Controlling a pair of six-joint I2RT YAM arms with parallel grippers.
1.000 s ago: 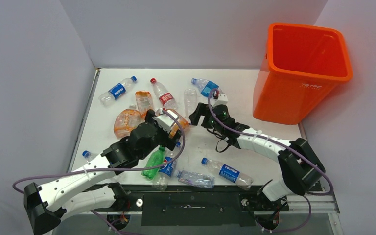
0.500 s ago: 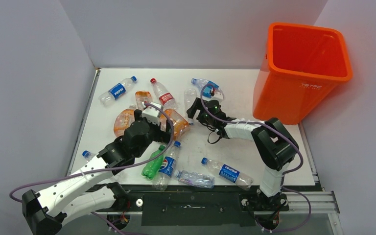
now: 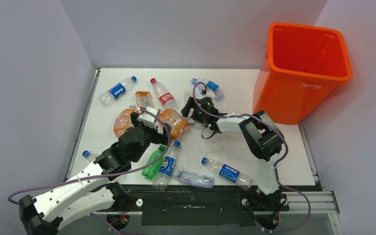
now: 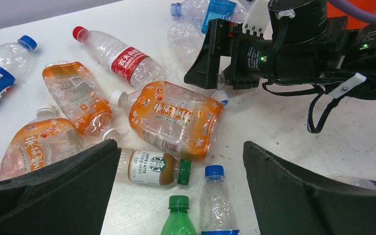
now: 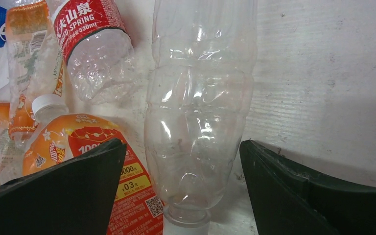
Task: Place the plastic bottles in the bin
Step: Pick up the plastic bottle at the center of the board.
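The right arm has folded up, and its hand [image 3: 191, 108] has slid left, up to a clear bottle [image 3: 190, 93] at the far middle of the table [image 3: 293, 161]. The left hand [image 3: 150, 119] has pulled back a little over the orange bottles [image 3: 174, 122]. Both hands are spread wide and hold nothing. In the right wrist view the clear bottle lies between the two fingers [image 5: 68, 196]. It points straight away from the hand, white cap end nearest. So the right hand is the nearer one. I think it only needs to go down and squeeze across the bottle. The bin [image 3: 284, 98] stands at the far right, well apart. More bottles lie scattered on the table.
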